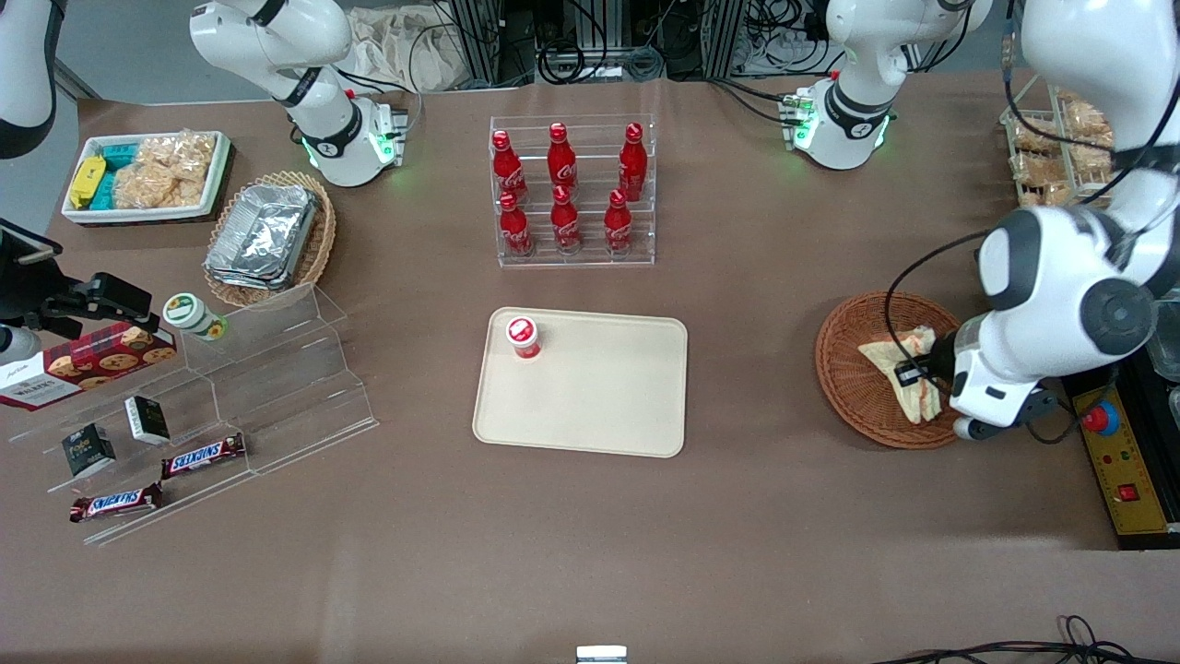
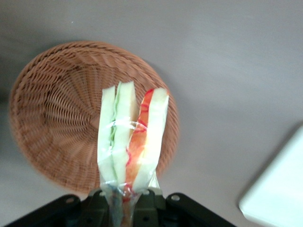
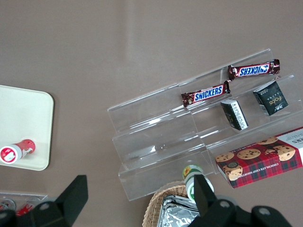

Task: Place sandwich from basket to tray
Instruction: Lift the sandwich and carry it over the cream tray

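The sandwich (image 1: 896,358), a wrapped white wedge with red-orange and green filling, hangs over the round reddish-brown wicker basket (image 1: 846,373). My left gripper (image 1: 922,371) is shut on one end of it. In the left wrist view the sandwich (image 2: 133,137) stands out from the gripper (image 2: 125,199) with the basket (image 2: 52,109) below it, and the sandwich looks lifted clear of the weave. The cream tray (image 1: 590,406) lies mid-table, toward the parked arm's end from the basket; a corner of it also shows in the left wrist view (image 2: 279,194).
A small red bottle (image 1: 524,337) stands on the tray's corner farthest from the front camera. A clear rack of red cola bottles (image 1: 572,189) stands farther from the camera than the tray. A yellow control box (image 1: 1120,461) lies beside the basket at the table's edge.
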`<state>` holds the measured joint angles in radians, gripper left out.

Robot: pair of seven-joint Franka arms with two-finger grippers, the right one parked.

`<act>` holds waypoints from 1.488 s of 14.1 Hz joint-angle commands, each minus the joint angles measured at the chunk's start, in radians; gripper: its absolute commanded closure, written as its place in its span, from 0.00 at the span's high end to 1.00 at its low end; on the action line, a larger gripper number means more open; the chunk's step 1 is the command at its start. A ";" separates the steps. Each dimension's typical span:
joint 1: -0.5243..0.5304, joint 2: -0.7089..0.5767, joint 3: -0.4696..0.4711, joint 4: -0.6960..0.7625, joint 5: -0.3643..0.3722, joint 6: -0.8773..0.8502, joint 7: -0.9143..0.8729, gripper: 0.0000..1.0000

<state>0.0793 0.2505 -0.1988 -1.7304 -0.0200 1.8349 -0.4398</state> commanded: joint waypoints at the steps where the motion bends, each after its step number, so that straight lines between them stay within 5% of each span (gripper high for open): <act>1: -0.006 -0.017 -0.066 0.245 -0.003 -0.262 -0.016 0.08; 5: -0.004 -0.043 -0.204 0.419 -0.023 -0.400 -0.112 0.09; 10: -0.010 -0.042 -0.437 0.451 -0.048 -0.364 -0.266 0.09; 12: -0.056 -0.007 -0.464 0.445 -0.044 -0.307 -0.278 0.09; 17: -0.274 0.254 -0.459 0.443 0.184 -0.119 -0.287 0.09; 21: -0.314 0.458 -0.456 0.425 0.323 0.055 -0.349 0.09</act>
<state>-0.2311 0.6218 -0.6520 -1.3347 0.2510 1.8539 -0.7677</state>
